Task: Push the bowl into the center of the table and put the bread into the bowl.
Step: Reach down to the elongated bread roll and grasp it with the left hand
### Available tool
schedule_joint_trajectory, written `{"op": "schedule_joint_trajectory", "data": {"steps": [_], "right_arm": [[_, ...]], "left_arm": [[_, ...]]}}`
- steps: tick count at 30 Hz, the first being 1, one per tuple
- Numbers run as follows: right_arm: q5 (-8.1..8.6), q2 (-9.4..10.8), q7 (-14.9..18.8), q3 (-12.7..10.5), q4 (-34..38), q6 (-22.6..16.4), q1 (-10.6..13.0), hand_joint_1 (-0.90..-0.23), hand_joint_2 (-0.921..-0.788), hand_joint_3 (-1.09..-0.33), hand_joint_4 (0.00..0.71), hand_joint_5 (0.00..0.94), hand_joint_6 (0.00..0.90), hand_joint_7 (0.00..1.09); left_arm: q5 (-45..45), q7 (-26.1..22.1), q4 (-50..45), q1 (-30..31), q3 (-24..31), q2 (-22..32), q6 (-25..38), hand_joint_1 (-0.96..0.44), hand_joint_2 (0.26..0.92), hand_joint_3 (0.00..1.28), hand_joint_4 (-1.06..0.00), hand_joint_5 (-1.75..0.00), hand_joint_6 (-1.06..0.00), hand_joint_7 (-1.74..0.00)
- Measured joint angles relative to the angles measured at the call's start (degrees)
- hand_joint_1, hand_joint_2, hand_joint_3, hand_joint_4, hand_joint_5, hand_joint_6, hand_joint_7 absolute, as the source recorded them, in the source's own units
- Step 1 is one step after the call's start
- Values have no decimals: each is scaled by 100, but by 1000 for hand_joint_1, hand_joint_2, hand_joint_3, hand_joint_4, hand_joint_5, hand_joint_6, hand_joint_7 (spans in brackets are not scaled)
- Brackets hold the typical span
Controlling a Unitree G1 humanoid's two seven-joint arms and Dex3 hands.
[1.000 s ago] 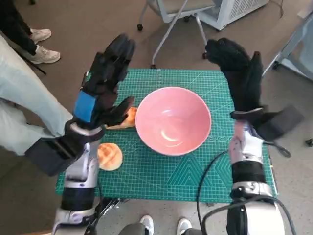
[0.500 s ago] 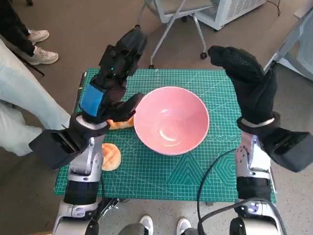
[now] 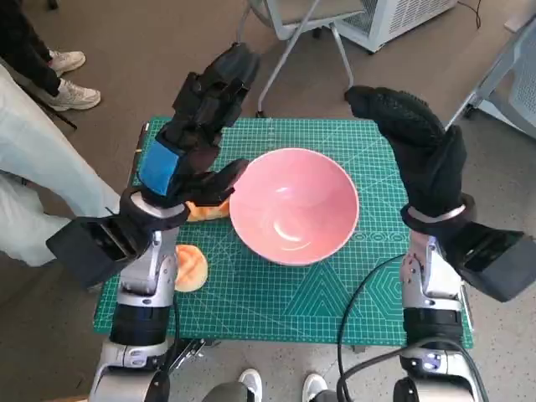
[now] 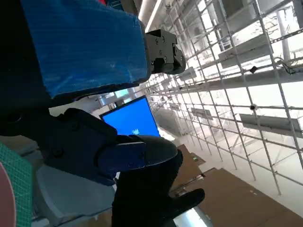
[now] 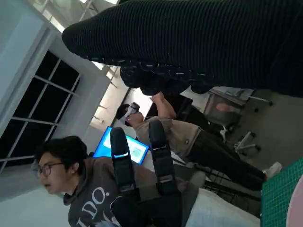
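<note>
Bowl (image 3: 294, 206) looks about centred on the bench (image 3: 276, 297), so I'd go for bread. Near bun (image 3: 190, 267) sits left-near of bowl, second bread (image 3: 208, 209) touching its left rim under my left robot hand (image 3: 191, 138), fingers spread, empty. Right robot hand (image 3: 416, 149) wide, far-right of bowl; keep it clear

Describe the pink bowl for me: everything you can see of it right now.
The pink bowl is round, smooth and glossy, and it looks empty. It stands upright, mouth up, about mid-table on the green cutting mat. The left hand overlaps its rim in the head view, but contact cannot be told. The right hand is raised beside it.
</note>
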Motion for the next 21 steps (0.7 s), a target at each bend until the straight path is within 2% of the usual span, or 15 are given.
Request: {"op": "schedule_joint_trajectory", "data": {"steps": [5,6,8,11,14,18,21], "right_arm": [[3,2,-30,18,-15,31,4,-661,-921,-753,202,4,11,633],[3,2,-30,18,-15,31,4,-661,-921,-754,202,4,7,640],[45,10,-45,33,-22,46,18,-661,-921,-754,202,4,6,642],[47,22,-46,51,-23,41,17,-660,-921,-754,202,4,5,644],[50,16,-53,50,-23,39,17,-661,-921,-753,202,4,3,647],[62,15,-79,46,-22,40,17,-663,-921,-753,203,4,2,649],[71,16,-97,45,-19,41,19,-667,-921,-751,203,4,2,651]], "left_arm": [[73,-37,7,0,37,160,-122,-615,921,466,-94,-4,1,-421],[73,-37,7,0,37,160,-122,-621,921,350,-78,-2,1,-366],[519,25,20,-20,184,591,-377,-513,827,181,-54,-1,0,-338],[1224,153,-60,-16,232,1044,-266,-371,756,84,-47,-2,-10,-324],[2000,221,-331,25,280,1581,180,-100,709,25,-50,-1,-75,-215],[2857,110,-782,81,286,2285,1135,92,716,16,-46,0,-129,-120],[3287,-26,-1061,124,268,2690,1859,148,727,18,-44,0,-149,-95]]}}
